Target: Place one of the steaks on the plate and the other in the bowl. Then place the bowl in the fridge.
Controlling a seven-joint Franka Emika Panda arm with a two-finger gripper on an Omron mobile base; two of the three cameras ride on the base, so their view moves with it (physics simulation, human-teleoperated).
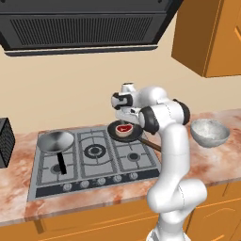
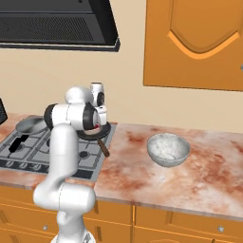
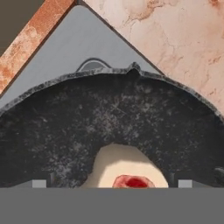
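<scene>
A steak (image 1: 124, 128), red with a pale fat edge, lies in a black frying pan (image 1: 114, 128) on the stove's back right burner. My gripper (image 1: 126, 119) hangs straight down just above it, open, with nothing between the fingers. In the hand view the steak (image 3: 125, 168) sits low in the middle, between the two spread fingertips (image 3: 39, 183), on the pan's dark floor (image 3: 109, 113). The grey speckled bowl (image 1: 209, 132) stands empty on the counter to the right of the stove; it is also in the right base view (image 2: 167, 149). The plate and the fridge are out of view.
A shiny silver pan (image 1: 56, 141) with a black handle sits on the stove's left burner. The frying pan's brown handle (image 2: 104, 147) points toward the counter front. A dark toaster (image 1: 4, 141) stands at the far left. A range hood (image 1: 84, 26) and an orange wall cabinet (image 1: 212, 37) hang overhead.
</scene>
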